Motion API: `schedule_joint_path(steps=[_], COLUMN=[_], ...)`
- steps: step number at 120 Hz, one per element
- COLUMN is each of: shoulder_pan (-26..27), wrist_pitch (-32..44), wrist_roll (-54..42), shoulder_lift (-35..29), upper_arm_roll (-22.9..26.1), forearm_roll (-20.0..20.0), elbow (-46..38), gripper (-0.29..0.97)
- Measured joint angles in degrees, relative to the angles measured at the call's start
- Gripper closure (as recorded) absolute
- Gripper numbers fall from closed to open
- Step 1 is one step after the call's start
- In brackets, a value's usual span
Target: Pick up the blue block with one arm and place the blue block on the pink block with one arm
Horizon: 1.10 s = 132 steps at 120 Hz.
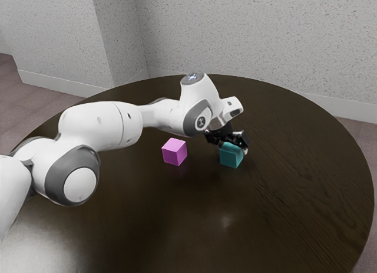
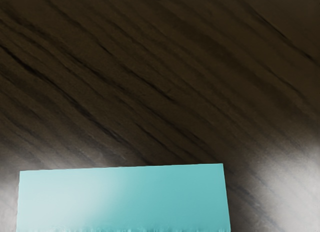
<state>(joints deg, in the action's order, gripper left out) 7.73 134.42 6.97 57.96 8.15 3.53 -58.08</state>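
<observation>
Gripper (image 1: 227, 140) low over blue block (image 1: 231, 157); grip state cannot be told. Block judged rigid, light, smooth-faced; take by opposite flat sides. Pink block (image 1: 174, 151) nearby.

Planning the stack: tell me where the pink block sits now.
The pink block sits on the table, apart from the blue block, on the exterior view's left of it.
</observation>
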Motion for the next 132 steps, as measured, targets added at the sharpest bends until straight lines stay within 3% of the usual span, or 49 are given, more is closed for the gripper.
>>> schedule_joint_path(steps=[31,64,88,112,132], shoulder_pan=[0.0,0.0,-0.5,-4.4,-6.9], wrist_pitch=[1.3,1.7,1.9,1.9,1.9], wrist_roll=[0.1,0.3,1.3,2.4,2.7], shoulder_lift=[0.8,-1.1,-11.4,-29.3,-33.5], upper_arm_roll=[0.4,0.2,-0.4,-2.4,-4.0], forearm_roll=[0.1,-0.5,-1.2,-1.4,-1.3], elbow=[-0.7,-3.6,-14.5,-34.4,-40.3], gripper=[0.00,0.36,0.41,0.36,0.34])
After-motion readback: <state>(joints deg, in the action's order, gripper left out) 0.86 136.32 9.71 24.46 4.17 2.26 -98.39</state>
